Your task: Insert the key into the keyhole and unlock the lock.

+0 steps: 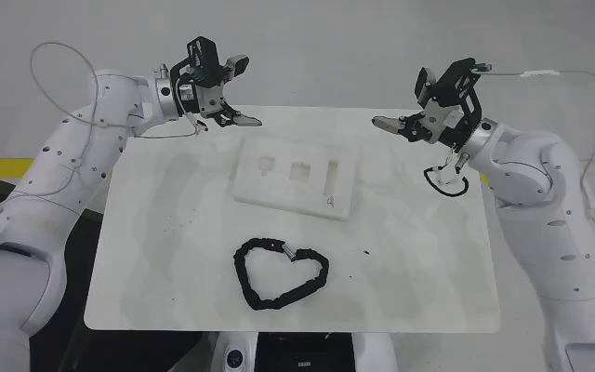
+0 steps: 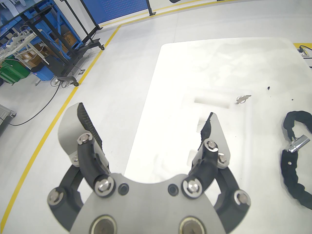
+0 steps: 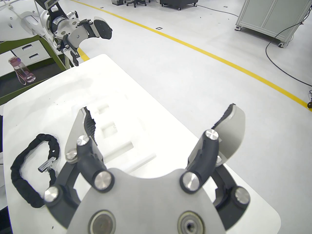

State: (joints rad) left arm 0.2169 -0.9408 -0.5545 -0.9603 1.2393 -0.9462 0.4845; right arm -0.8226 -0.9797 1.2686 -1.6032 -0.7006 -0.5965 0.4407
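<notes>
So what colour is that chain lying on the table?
Black: the fabric-covered chain lock, clearest in top view.

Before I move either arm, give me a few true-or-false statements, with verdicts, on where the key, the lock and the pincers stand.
1. The left pincer and the right pincer are both open and hold nothing. True.
2. The key is already in the chain lock. False: it lies on the foam tray, apart from the lock.
3. The chain lock sits in one of the tray's recesses. False: it lies on the bare table, between the tray and the robot.
4. The key lies beside the tray's narrow recess, not in it. True.
</notes>
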